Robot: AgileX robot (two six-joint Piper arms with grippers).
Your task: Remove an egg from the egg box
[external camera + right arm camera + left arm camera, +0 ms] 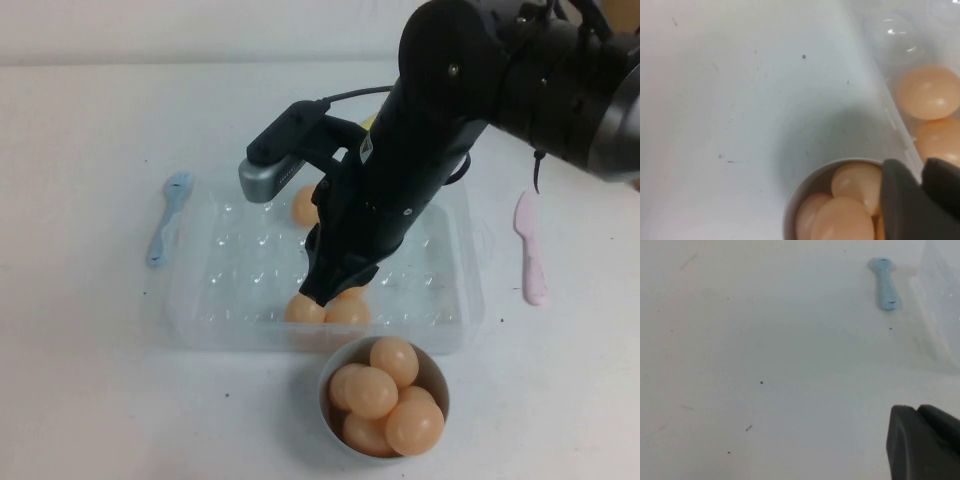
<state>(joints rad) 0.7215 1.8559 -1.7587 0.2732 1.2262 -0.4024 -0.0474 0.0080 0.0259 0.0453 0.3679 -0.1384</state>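
The clear egg box (230, 262) lies mid-table. Four peach eggs show in it: two in the front row (304, 311) (349, 311) and two further back (303, 206), partly hidden by my right arm. My right gripper (318, 292) hangs just above the front-row eggs, near the box's front wall. In the right wrist view its fingertips (920, 167) stand almost together with nothing between them, over the box wall (890, 100), beside two eggs (929, 92) (940, 142). My left gripper (917, 412) is shut and empty above bare table, off to the left of the box (940, 305).
A small white bowl (323, 385) (805, 185) with several eggs stands just in front of the box. A blue spoon (165, 215) (884, 287) lies left of the box. A pink knife (530, 250) lies right of it.
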